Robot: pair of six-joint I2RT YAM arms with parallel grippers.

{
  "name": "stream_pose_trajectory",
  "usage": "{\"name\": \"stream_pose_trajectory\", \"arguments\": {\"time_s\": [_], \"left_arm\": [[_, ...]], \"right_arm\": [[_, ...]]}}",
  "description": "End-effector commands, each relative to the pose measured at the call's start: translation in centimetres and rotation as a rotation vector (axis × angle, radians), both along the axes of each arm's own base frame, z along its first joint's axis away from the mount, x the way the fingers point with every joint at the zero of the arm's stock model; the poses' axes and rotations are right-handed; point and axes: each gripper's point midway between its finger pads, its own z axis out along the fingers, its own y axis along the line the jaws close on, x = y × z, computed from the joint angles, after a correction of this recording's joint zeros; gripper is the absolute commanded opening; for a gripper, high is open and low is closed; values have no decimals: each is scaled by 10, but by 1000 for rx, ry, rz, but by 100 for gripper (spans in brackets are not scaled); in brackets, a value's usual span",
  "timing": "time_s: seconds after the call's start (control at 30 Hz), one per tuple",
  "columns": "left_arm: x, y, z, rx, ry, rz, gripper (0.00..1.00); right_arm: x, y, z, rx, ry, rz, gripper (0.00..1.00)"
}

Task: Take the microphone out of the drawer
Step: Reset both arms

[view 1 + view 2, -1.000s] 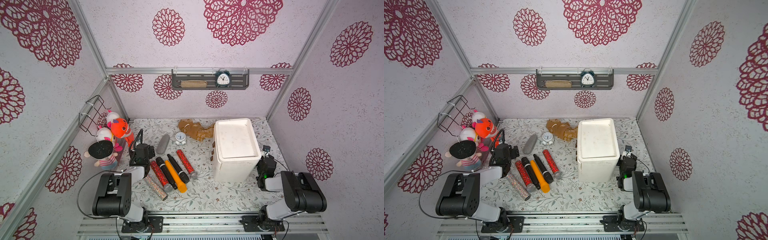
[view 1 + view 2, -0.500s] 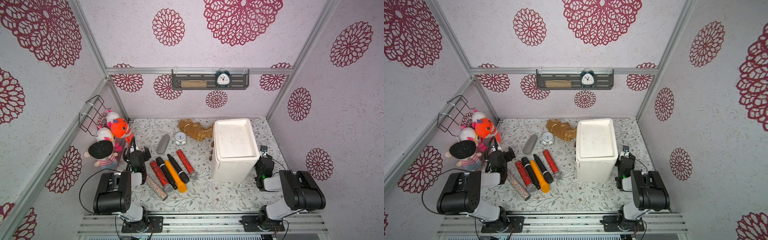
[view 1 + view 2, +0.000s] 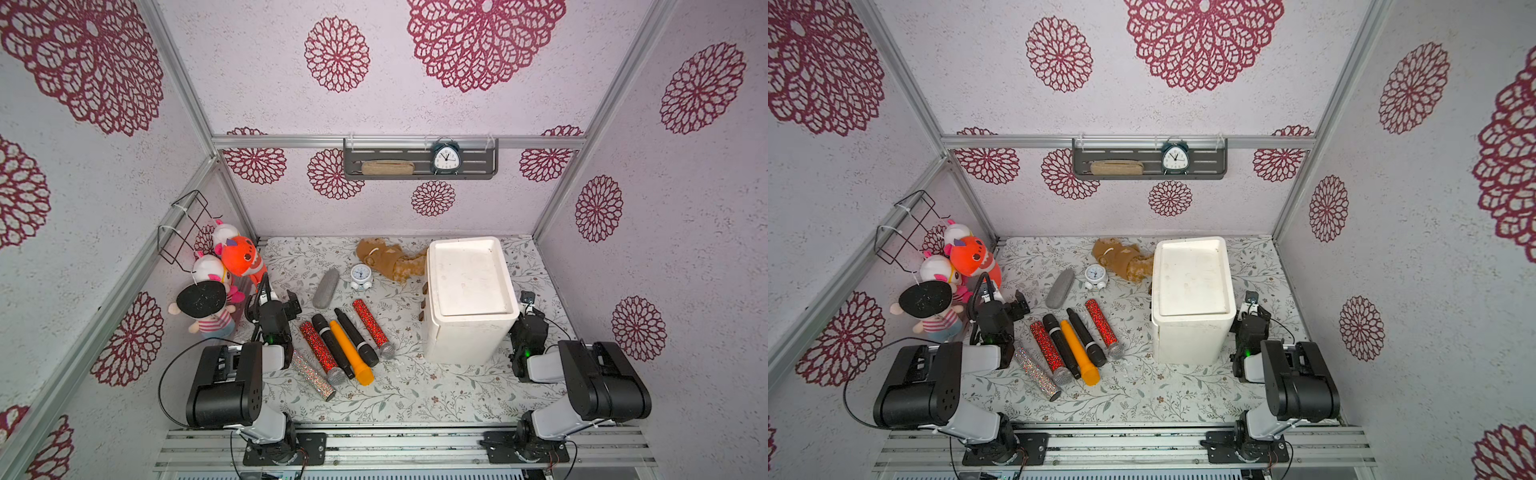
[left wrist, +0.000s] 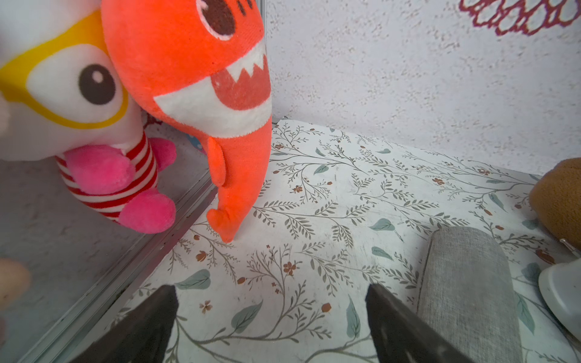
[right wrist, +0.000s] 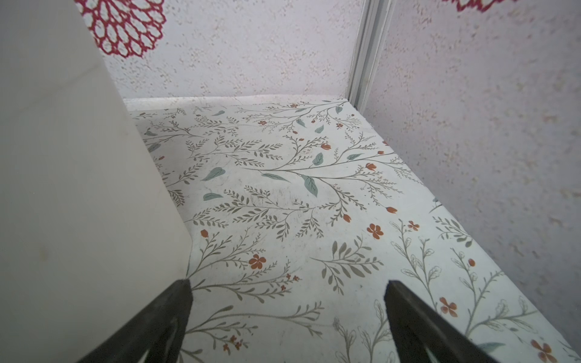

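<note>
The white drawer unit (image 3: 469, 282) (image 3: 1192, 278) stands at the right of the table, its brown handles (image 3: 424, 291) facing left. Its drawers look shut, so their inside is hidden. Several microphones (image 3: 351, 353) (image 3: 1077, 349) lie side by side on the table left of it: red glitter, black, orange and silver ones. My left gripper (image 3: 279, 296) (image 4: 271, 288) is open over bare table between the plush toys and the microphones, holding nothing. My right gripper (image 3: 527, 301) (image 5: 287, 283) is open and low beside the unit's right wall (image 5: 63, 188), holding nothing.
Plush toys (image 3: 239, 257) crowd the left wall, with the orange shark (image 4: 195, 78) close ahead of my left gripper. A grey case (image 3: 326, 282) (image 4: 468, 283), a small white clock (image 3: 360, 276) and a brown plush (image 3: 390, 257) lie behind the microphones. Walls enclose three sides.
My left gripper has drawn slightly left and toward the front, away from the microphones. The right gripper and the drawer unit have barely moved. Both grippers stay open.
</note>
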Motion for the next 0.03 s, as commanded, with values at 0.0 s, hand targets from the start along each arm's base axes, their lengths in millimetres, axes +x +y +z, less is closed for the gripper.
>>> {"name": "stream_pose_trajectory", "arguments": {"time_s": [0.0], "left_arm": [[4, 1, 8, 13, -28, 3, 97]], "right_arm": [[5, 9, 14, -16, -52, 32, 99]]}}
